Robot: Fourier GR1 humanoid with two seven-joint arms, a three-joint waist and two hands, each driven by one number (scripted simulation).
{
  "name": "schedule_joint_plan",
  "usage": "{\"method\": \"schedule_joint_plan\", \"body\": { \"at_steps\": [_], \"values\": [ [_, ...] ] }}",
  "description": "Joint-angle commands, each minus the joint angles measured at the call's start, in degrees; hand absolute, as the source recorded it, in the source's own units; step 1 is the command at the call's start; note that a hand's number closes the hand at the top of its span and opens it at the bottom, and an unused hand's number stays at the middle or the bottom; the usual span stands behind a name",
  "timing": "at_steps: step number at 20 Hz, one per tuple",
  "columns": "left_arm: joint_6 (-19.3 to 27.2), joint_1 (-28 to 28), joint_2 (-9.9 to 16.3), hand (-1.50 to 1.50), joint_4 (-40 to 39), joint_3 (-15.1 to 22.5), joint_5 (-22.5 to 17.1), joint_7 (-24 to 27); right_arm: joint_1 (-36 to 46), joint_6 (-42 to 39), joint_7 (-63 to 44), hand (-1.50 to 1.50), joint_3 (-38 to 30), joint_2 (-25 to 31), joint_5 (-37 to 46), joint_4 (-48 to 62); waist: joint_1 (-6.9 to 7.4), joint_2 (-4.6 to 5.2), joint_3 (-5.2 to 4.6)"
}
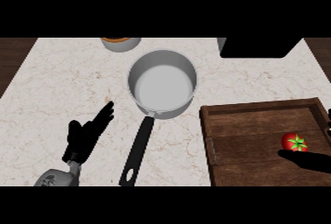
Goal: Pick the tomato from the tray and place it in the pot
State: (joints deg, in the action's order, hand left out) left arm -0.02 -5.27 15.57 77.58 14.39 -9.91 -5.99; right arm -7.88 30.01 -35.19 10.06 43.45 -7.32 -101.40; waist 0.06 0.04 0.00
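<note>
Tomato (pixel 295 142) lying in tray (pixel 258 131), right hand (pixel 310 161) just below it.

Sitting red with a green star-shaped stem at the tray's right side, on the dark wooden floor, near the right wall. Right hand coming in from the lower right corner, dark tip touching or almost touching the tomato's lower edge; cannot tell how its fingers are set. Pot (pixel 162 83) standing left of the tray on the pale marble bench (pixel 65 87), grey inside, black handle pointing down toward the view's lower edge. Left hand (pixel 87 135) resting further left over the bench, fingers straight and spread, holding nothing. Cup (pixel 120 43) showing at the top edge.
</note>
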Motion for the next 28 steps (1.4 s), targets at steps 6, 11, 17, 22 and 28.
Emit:
{"method": "schedule_joint_plan", "body": {
  "at_steps": [6,11,17,22,28],
  "values": [
    [-2.18,-2.35,-2.09,0.00,-3.41,-3.65,1.88,-0.21,-4.83,-2.38,10.94,-1.50,-6.29,-6.77,5.18,5.38,-0.46,-0.06,0.00],
    [-3.09,-3.78,-1.26,0.00,-1.13,-5.50,1.79,-3.46,-9.09,-7.98,19.75,-1.50,-9.66,-11.22,-0.63,4.50,-0.64,-0.11,0.02],
    [-3.53,2.51,-2.67,0.00,-0.12,-4.17,3.69,0.86,-6.41,-12.67,28.37,-1.50,-13.63,-17.12,-6.22,9.26,-0.15,-0.09,0.02],
    [-3.99,-1.28,-3.76,0.00,-0.74,-6.19,4.10,-2.24,-7.22,-15.97,29.17,-1.50,-17.23,-19.67,-8.76,9.06,-0.35,-0.09,0.00],
    [-2.41,3.49,-4.76,0.00,7.89,-3.49,6.64,-5.88,-0.03,-16.25,36.89,-1.50,-16.33,-27.27,-8.03,23.65,0.21,-0.12,0.04]
  ]
}}
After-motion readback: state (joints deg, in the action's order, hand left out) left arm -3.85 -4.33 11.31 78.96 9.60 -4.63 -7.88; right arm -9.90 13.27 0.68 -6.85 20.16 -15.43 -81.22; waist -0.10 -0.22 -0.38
